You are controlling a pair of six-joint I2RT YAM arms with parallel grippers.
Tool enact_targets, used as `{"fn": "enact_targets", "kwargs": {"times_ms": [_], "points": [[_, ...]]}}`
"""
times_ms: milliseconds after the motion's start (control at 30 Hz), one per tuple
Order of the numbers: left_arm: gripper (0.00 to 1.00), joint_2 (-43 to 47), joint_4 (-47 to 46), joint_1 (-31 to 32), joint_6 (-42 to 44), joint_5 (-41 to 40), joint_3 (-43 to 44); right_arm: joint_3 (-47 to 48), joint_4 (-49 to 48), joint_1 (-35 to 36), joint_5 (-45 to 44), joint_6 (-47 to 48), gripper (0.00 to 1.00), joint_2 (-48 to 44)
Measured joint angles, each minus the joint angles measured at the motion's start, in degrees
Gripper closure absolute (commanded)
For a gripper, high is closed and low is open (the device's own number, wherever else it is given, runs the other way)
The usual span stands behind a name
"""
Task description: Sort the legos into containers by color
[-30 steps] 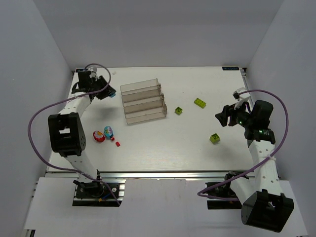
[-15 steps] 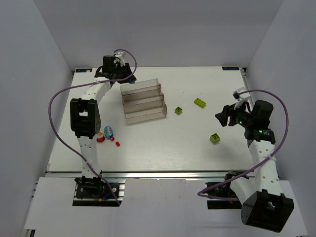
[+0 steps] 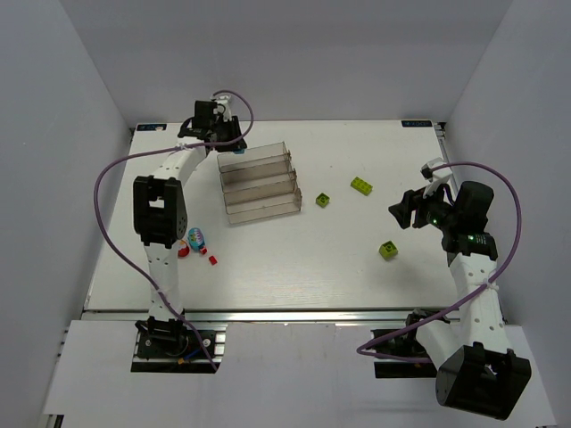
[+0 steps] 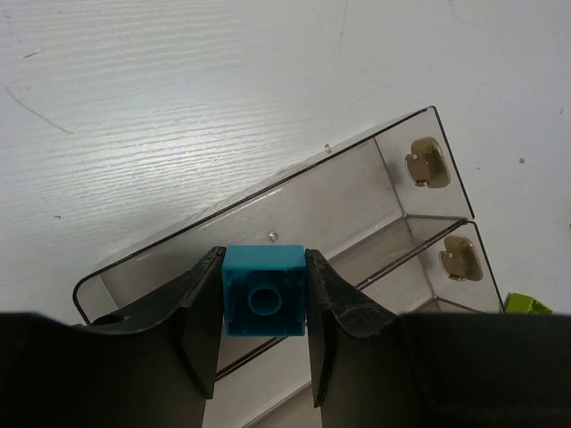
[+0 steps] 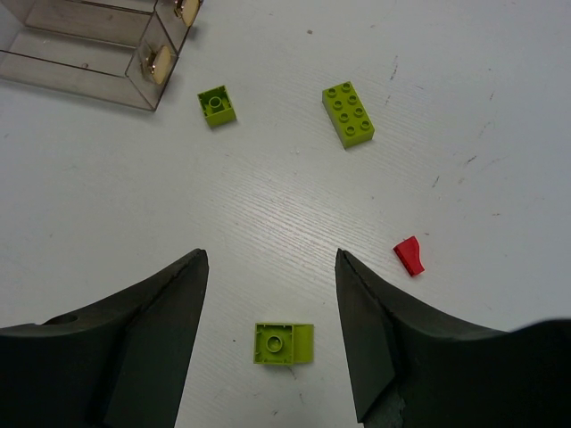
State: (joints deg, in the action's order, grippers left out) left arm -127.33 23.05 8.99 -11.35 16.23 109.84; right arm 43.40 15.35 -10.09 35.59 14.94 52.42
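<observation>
My left gripper [image 3: 230,143] is shut on a cyan-blue square brick [image 4: 263,292] and holds it over the far left end of the clear stepped rack's [image 3: 259,183] back trough [image 4: 357,205]. My right gripper [image 3: 399,212] is open and empty above the table, with a lime-green square brick [image 5: 284,343] lying between its fingers below. Another green square brick [image 3: 322,200] and a long green brick [image 3: 361,185] lie right of the rack. A cyan rounded piece [image 3: 194,237], a red rounded piece [image 3: 178,248] and small red bits [image 3: 213,259] lie at the front left.
A small red piece [image 5: 409,256] lies on the table right of my right gripper. The third green brick [image 3: 388,251] sits near the right arm. White walls enclose the table on three sides. The rack's near corner shows in the right wrist view [image 5: 89,36].
My left arm swung right from the table's far left corner to the rack's back trough, carrying the blue brick. The right arm has not moved.
</observation>
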Motion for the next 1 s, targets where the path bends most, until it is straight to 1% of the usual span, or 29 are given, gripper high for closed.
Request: {"fn": "enact_targets", "kwargs": {"times_ms": [167, 267, 400, 433, 467, 533, 600, 633, 700, 733, 767, 800, 900, 967, 1000], "points": [[0.55, 0.0, 0.7, 0.9, 0.4, -2.2, -0.4, 0.0, 0.0, 0.0, 0.0, 0.0, 0.35, 0.0], [0.53, 0.0, 1.0, 1.3, 0.4, -3.5, -0.3, 0.0, 0.0, 0.0, 0.0, 0.0, 0.35, 0.0], [0.38, -0.1, 1.9, 1.5, 0.4, -4.6, -0.2, 0.0, 0.0, 0.0, 0.0, 0.0, 0.35, 0.0], [0.36, -0.1, 2.0, 1.5, 0.4, -4.9, -0.1, 0.0, 0.0, 0.0, 0.0, 0.0, 0.35, 0.0], [0.32, -0.1, 2.3, 1.5, 0.4, -5.1, 0.0, 0.0, 0.0, 0.0, 0.1, 0.0, 0.34, 0.0], [0.29, -0.3, 2.4, 1.5, 0.4, -5.4, 0.4, 0.0, 0.0, 0.0, 0.3, 0.0, 0.34, 0.0], [0.29, -0.5, 2.4, 1.5, 0.3, -5.6, 0.6, 0.0, 0.0, 0.0, 0.6, 0.1, 0.33, 0.0], [0.32, -0.5, 2.5, 1.5, 0.2, -5.7, 0.6, 0.0, 0.0, 0.0, 0.7, 0.1, 0.33, 0.0], [0.44, -0.5, 2.6, 1.5, -0.2, -5.7, 0.6, 0.0, 0.0, 0.0, 1.6, 0.6, 0.33, 0.0], [0.70, -0.3, 2.6, 1.5, -0.6, -5.6, 0.5, 0.0, 0.0, 0.0, 2.6, 1.2, 0.36, 0.0], [0.86, 0.0, 2.4, 1.5, -1.6, -5.3, 0.0, -0.1, 0.0, 0.1, 4.6, 2.3, 0.40, 0.0], [0.99, 0.9, 1.7, 1.4, -2.3, -5.0, -1.4, -0.3, 0.0, 0.2, 7.1, 4.3, 0.46, 0.0], [1.00, 8.9, -0.7, 0.9, -4.6, -3.3, -12.1, -1.0, 1.7, 2.3, 16.0, 11.9, 0.54, 0.4], [1.00, 17.9, -2.0, 0.5, -5.8, -3.0, -22.0, -0.5, 4.2, 5.0, 21.8, 17.6, 0.56, 2.2], [0.97, 22.7, -2.3, 0.2, -6.5, -3.4, -26.4, 0.0, 4.7, 7.3, 23.0, 18.9, 0.56, 3.6]]}}
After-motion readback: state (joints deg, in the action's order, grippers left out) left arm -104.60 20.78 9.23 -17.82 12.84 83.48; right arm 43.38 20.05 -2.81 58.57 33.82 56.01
